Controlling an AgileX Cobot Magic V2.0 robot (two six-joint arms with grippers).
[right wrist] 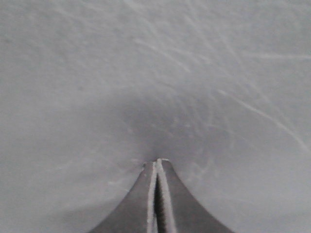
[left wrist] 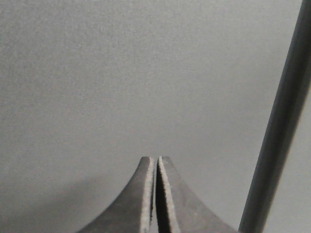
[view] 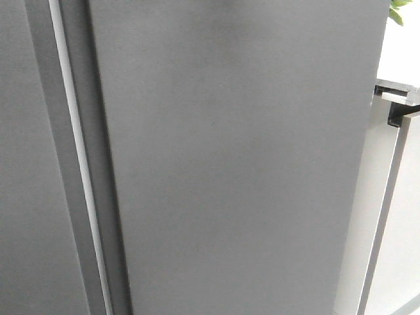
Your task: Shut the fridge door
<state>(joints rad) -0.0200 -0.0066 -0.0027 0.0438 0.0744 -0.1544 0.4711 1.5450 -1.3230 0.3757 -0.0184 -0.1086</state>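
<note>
We see the fridge door (view: 236,157) cut off by the front view's top and bottom edges, so its full height escapes us, and its inner lining is hidden behind its outer face. The twin door (view: 26,197) runs off the left edge. A green plant (view: 398,12) is clipped at the top right corner. Both arms are out of the front view. We cannot tell whether either end effector touches the surface before it.
</note>
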